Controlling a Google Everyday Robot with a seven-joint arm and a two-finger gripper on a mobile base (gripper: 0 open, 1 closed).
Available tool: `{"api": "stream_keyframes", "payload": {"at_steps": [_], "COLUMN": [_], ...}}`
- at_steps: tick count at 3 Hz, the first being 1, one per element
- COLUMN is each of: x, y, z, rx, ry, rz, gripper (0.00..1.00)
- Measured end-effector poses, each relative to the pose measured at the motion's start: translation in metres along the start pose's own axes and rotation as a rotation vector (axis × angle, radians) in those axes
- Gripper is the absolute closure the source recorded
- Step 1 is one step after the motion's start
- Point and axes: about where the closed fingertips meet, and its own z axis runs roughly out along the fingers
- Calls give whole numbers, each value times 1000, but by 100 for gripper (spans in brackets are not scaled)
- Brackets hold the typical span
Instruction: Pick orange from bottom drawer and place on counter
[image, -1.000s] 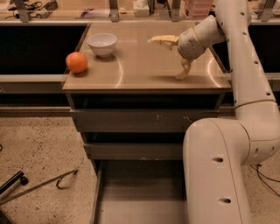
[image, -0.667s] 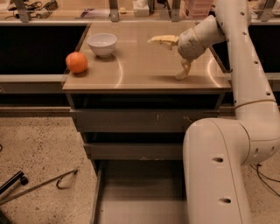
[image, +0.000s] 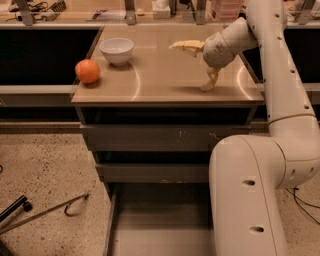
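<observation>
Nothing moved vs. prior frames: orange (image: 87, 71) rests on surface (image: 165, 75), left edge, near bowl (image: 116, 50). Hand (image: 189, 67) well apart at far side, fingers spread, empty. Bottom drawer (image: 160, 225) open.

One camera looks from high in front of the cabinet (image: 150, 136), tilted down and forward, fairly near: the counter (image: 165, 77) fills the upper middle, the bottom drawer (image: 160, 225) the lower centre, the arm (image: 280, 100) the right side, its gripper (image: 190, 66), fingers spread, over the counter right of centre
</observation>
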Motion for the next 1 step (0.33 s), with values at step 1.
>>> {"api": "stream_keyframes", "payload": {"at_steps": [1], "x": [0], "y": [-4], "z": [-4], "rx": [0], "ry": [0], "rz": [0], "gripper": [0]}}
